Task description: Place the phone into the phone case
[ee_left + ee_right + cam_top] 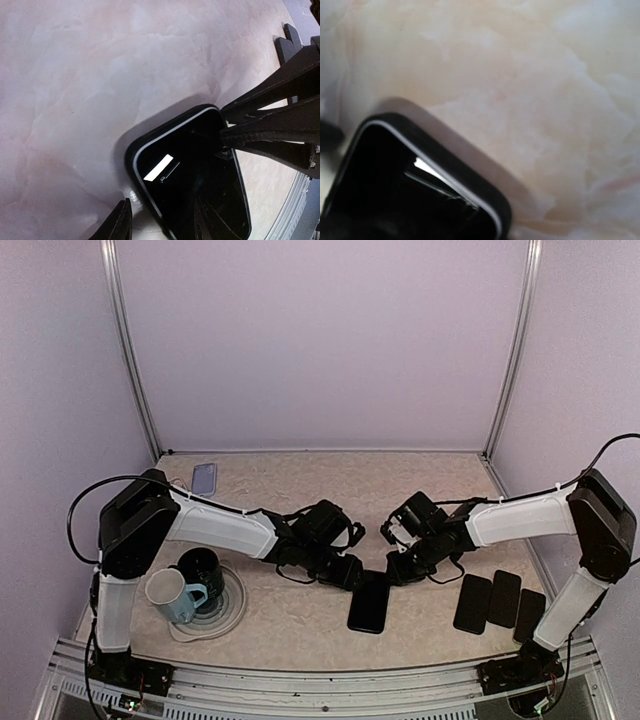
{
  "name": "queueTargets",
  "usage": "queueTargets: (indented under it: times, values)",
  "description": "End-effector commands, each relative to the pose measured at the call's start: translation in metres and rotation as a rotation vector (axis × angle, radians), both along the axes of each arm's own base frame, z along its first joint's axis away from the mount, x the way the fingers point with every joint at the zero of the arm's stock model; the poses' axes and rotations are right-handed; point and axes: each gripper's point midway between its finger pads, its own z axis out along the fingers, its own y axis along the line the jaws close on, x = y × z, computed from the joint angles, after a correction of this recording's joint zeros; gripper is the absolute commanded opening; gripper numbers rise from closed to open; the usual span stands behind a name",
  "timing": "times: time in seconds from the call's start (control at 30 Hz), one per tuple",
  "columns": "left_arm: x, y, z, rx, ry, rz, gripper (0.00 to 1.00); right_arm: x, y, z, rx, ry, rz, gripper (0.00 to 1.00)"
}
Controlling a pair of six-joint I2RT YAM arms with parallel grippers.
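Our left gripper point(345, 572) sits low over the bench point(300, 500), at the far left corner of the black phone point(368, 604). From its own camera we see just one of its fingers point(119, 222) well, down beside the phone's edge, but this gripper is part open. Our right gripper point(398, 565) comes in from the other side and meets the phone's far right corner. In the left wrist view its black fingers point(272, 127) reach across and touch that corner, but we cannot tell if they are pinching it or just resting there. The phone lies flat in the middle of the bench, near the front, between the two grippers. Up close, the thick black edge of a case point(460, 177) runs round a thin bright line at the corner, so the phone looks like it sits in the case there. We cannot tell about the rest of it. To the right, three black flat things point(503, 598) lie side by side. On the left, a black mug point(205, 566) and a light blue mug point(166, 590) stand on a round plate point(235, 612). A pale blue flat thing point(204, 478) lies at the far left corner, well away from the phone.
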Motion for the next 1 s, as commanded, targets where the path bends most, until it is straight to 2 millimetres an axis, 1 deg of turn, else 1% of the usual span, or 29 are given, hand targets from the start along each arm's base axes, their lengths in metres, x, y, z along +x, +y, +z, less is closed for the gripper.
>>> queueTargets:
  times: [0.0, 0.03, 0.1, 0.2, 0.3, 0.4, 0.43, 0.47, 0.5, 0.53, 0.57, 0.63, 0.67, 0.7, 0.73, 0.77, 0.8, 0.83, 0.9, 0.97]
  values:
    - [-0.029, 0.009, -0.053, 0.124, 0.100, -0.045, 0.42, -0.039, -0.042, -0.065, -0.254, 0.127, 0.017, 0.13]
    - [-0.032, 0.012, -0.059, 0.144, 0.112, -0.049, 0.41, -0.041, -0.046, -0.070, -0.276, 0.135, 0.019, 0.12]
    - [-0.037, 0.023, -0.072, 0.200, 0.147, -0.052, 0.36, -0.048, -0.054, -0.082, -0.318, 0.162, 0.031, 0.10]
    - [-0.048, 0.042, -0.088, 0.276, 0.189, -0.067, 0.28, -0.063, -0.065, -0.096, -0.377, 0.201, 0.063, 0.10]
    - [-0.057, 0.061, -0.097, 0.336, 0.200, -0.083, 0.27, -0.074, -0.073, -0.102, -0.417, 0.218, 0.090, 0.10]
    - [-0.067, 0.076, -0.113, 0.412, 0.220, -0.122, 0.25, -0.074, -0.070, -0.099, -0.411, 0.213, 0.102, 0.10]
    - [-0.070, 0.081, -0.122, 0.443, 0.232, -0.132, 0.24, -0.071, -0.068, -0.095, -0.408, 0.203, 0.103, 0.10]
    - [-0.073, 0.083, -0.126, 0.455, 0.232, -0.135, 0.24, -0.068, -0.065, -0.089, -0.402, 0.194, 0.103, 0.10]
    - [-0.073, 0.081, -0.126, 0.449, 0.228, -0.136, 0.24, -0.061, -0.061, -0.081, -0.396, 0.165, 0.102, 0.10]
    - [-0.071, 0.077, -0.124, 0.435, 0.222, -0.130, 0.24, -0.055, -0.056, -0.073, -0.382, 0.142, 0.102, 0.10]
    - [-0.067, 0.070, -0.115, 0.398, 0.210, -0.124, 0.24, -0.048, -0.048, -0.062, -0.355, 0.117, 0.103, 0.10]
    - [-0.058, 0.049, -0.091, 0.260, 0.207, -0.109, 0.25, -0.032, -0.031, -0.035, -0.292, 0.051, 0.097, 0.12]
    - [-0.049, 0.035, -0.063, 0.144, 0.204, -0.084, 0.25, -0.023, -0.024, -0.020, -0.270, 0.013, 0.085, 0.14]
    - [-0.041, 0.027, -0.044, 0.059, 0.197, -0.063, 0.27, -0.015, -0.021, -0.007, -0.260, -0.019, 0.073, 0.17]
    - [-0.030, 0.020, -0.017, -0.023, 0.165, -0.039, 0.28, -0.006, -0.017, 0.008, -0.252, -0.056, 0.058, 0.20]
    - [-0.020, 0.020, 0.000, -0.064, 0.131, -0.014, 0.29, 0.001, -0.015, 0.022, -0.247, -0.088, 0.043, 0.21]
    - [-0.011, 0.020, 0.025, -0.103, 0.078, 0.004, 0.30, 0.007, -0.013, 0.035, -0.238, -0.113, 0.028, 0.23]
    - [-0.003, 0.023, 0.039, -0.112, 0.035, 0.023, 0.31, 0.011, -0.011, 0.049, -0.222, -0.136, 0.017, 0.25]
    - [0.006, 0.032, 0.054, -0.101, -0.028, 0.043, 0.31, 0.013, -0.009, 0.065, -0.193, -0.150, -0.005, 0.27]
    - [0.006, 0.041, 0.052, -0.069, -0.045, 0.049, 0.31, 0.007, -0.011, 0.067, -0.179, -0.136, -0.016, 0.27]
